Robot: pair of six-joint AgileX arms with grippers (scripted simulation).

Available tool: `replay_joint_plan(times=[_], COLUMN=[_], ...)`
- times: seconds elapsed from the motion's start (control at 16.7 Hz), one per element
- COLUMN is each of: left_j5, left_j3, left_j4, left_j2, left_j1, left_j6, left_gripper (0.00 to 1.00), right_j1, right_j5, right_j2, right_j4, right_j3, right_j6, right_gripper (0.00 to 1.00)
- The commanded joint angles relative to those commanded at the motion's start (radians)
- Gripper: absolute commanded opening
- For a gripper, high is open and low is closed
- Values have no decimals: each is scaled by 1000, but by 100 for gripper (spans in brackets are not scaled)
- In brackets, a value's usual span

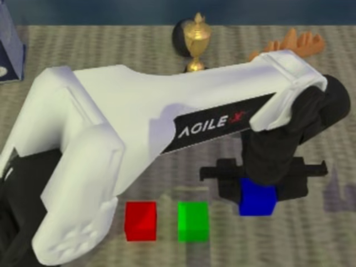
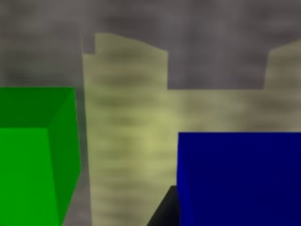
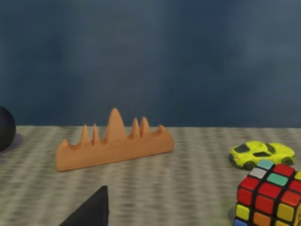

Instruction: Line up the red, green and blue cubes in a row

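Red cube (image 1: 140,221) sits close to the front edge of the worktop (image 1: 311,239), left of the middle. Just beside it on the right sits the green cube (image 1: 193,221), flat on the worktop, with a small gap between the two. They stand side by side in a row.

Farther right and a little farther back is the blue cube (image 1: 257,200). It is not quite level with the other two. The left claw (image 1: 261,186) is right over it, black and pointing down, and its fingers are closed on the blue cube. In the left wrist view the blue cube (image 2: 240,179) fills one side and the green cube (image 2: 35,155) fills the other, with bare worktop between them. I cannot tell if the blue cube touches the worktop.

Big and white, the left arm (image 1: 139,133) comes in from the left side and crosses most of the top view.

Behind the arm, near the back edge, stands a gold trophy cup (image 1: 197,39) with a dark ball (image 1: 181,38) just behind it. To the right lies an orange spiky piece (image 1: 295,43).

The right wrist view shows that orange spiky piece (image 3: 113,143), a yellow toy car (image 3: 261,154) and a puzzle cube (image 3: 270,195) with coloured squares. One dark finger tip of the right claw pokes in at the edge, and I cannot tell if that claw is open or closed.

A blue box (image 1: 10,41) stands at the far left corner.
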Motion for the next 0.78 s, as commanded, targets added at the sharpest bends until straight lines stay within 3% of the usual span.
replay_joint_plan(times=[0.24, 0.54, 0.78], left_j5=[1, 1, 1], left_j3=[-111, -136, -136], left_j4=[146, 171, 171], left_j2=[28, 34, 34], left_j1=[0, -1, -1], left_j6=[-2, -2, -2], left_gripper=[0, 0, 30], right_j1=[0, 0, 0], right_j5=[0, 0, 0], right_j2=[0, 0, 0], right_j4=[0, 0, 0], right_j3=[0, 0, 0], right_j6=[0, 0, 0], right_gripper=[100, 100, 100])
